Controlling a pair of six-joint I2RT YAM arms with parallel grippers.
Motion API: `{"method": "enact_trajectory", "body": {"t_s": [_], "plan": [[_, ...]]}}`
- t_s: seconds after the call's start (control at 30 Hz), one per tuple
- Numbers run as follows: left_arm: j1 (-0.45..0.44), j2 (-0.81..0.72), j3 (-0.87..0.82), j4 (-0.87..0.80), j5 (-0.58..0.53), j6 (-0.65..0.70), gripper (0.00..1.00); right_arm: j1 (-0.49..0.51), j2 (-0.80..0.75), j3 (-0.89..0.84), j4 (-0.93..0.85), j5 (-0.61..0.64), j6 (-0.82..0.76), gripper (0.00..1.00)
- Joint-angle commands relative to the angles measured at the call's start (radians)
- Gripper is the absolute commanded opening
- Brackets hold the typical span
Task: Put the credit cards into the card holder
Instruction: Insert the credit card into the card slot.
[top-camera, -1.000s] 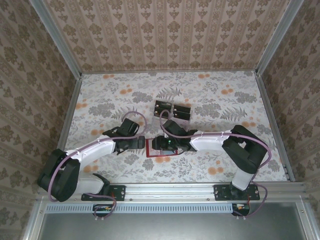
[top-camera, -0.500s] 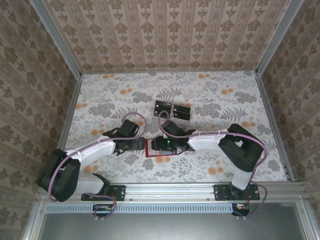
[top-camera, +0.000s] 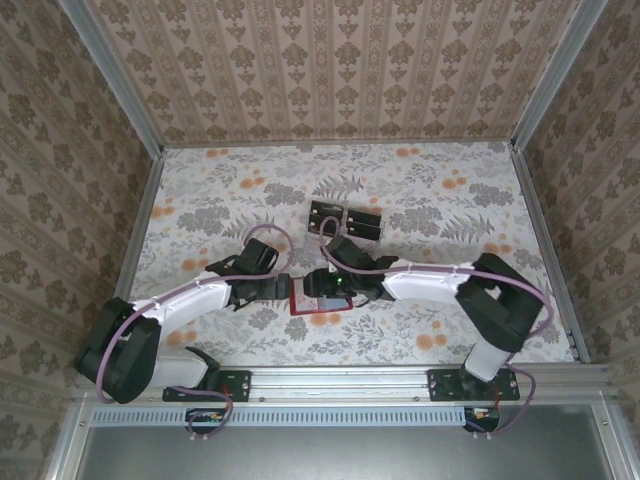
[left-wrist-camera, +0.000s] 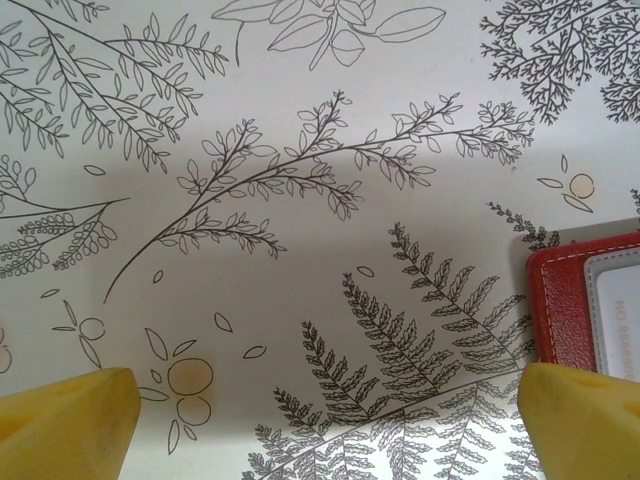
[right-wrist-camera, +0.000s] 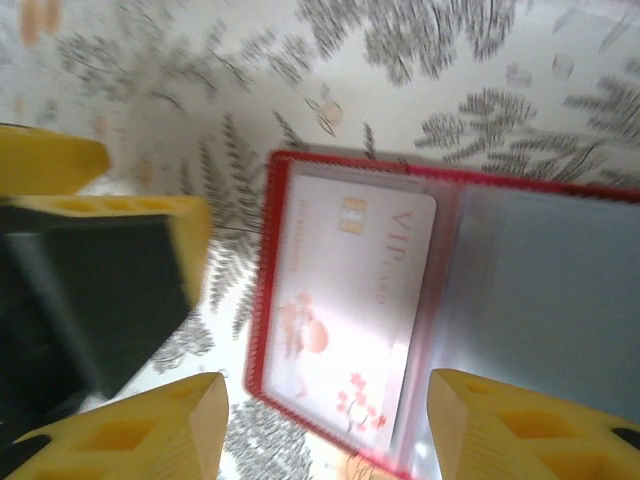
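Where card holder (right-wrist-camera: 540, 290) lies open, pale credit card (right-wrist-camera: 345, 300) reads "VIP"

Our left gripper (top-camera: 282, 288) sits at centre frame, jaws spread wide. Our right gripper (top-camera: 320, 290) faces it, jaws parted.

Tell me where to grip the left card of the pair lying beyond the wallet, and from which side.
Grip the left card across its far and near long edges, coming straight down from above. It sits in a clear rack, so nothing can likely slip under it from the side, and its right short edge sits close beside the other card, leaving little finger room there.
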Motion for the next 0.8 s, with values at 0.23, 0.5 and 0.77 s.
{"method": "enact_trajectory", "body": {"t_s": [0.23,0.5,0.77], "plan": [[-0.02,-0.047,0.009,-0.011,0.004,-0.027,1.0,-0.067,-0.049,0.058,-0.237,0.113,-0.195,0.61],[-0.059,-0.042,0.017,-0.009,-0.03,-0.08,1.0,-0.07,0.018,0.105,-0.248,0.093,-0.247,0.6],[-0.089,-0.03,0.027,-0.013,-0.051,-0.097,1.0,-0.072,0.079,0.125,-0.24,0.089,-0.257,0.59]]}}
